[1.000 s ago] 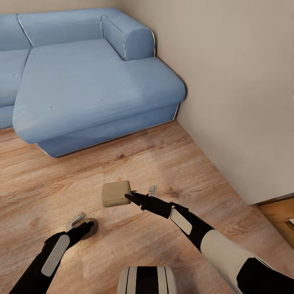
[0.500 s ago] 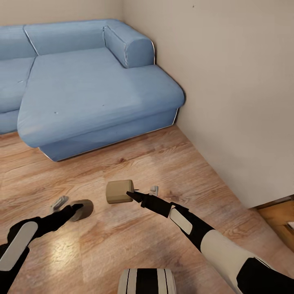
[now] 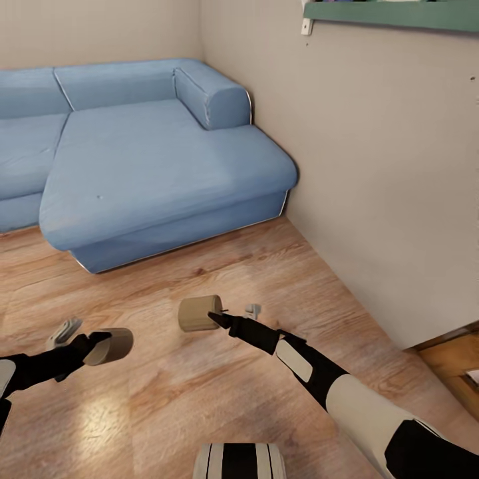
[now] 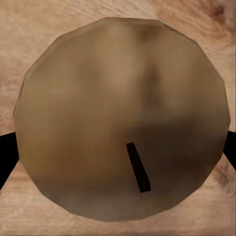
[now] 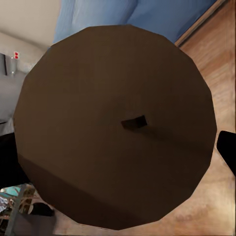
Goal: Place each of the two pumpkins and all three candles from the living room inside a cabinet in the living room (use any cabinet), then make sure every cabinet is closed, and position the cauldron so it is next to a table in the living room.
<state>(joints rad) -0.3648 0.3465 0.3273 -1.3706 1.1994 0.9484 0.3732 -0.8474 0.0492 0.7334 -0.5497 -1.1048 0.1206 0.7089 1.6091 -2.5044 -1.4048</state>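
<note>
Between the right gripper's (image 3: 234,314) two fingers sits one candle (image 3: 198,313), pinched by its sides and carried clear of the wooden floor (image 3: 219,392); the candle lies on its side, its long axis running roughly along the arm's reach, toward the blue sofa (image 3: 159,166). From the right wrist camera its flat round top (image 5: 115,128) faces straight back at the lens, in shadow, the wick a small dark mark at the centre. The left gripper (image 3: 76,339) likewise pinches a second candle (image 3: 110,345), also tipped sideways, its end pointing off toward the right arm; the left wrist camera looks onto that candle's round face (image 4: 120,120) with a short black wick, floorboards behind it. Both arms are therefore loaded, each closed on a candle, and the two candles hang near one another at about the same height, well apart from the sofa and from the beige wall (image 3: 372,186).

A green shelf (image 3: 392,13) crosses the wall high up. At the far right edge of the head view a strip of warm brown wood (image 3: 459,359) shows past the wall's end; whether it belongs to the cabinet I cannot tell. If it does, it lies to the robot's right, so the right arm would be the nearer.
</note>
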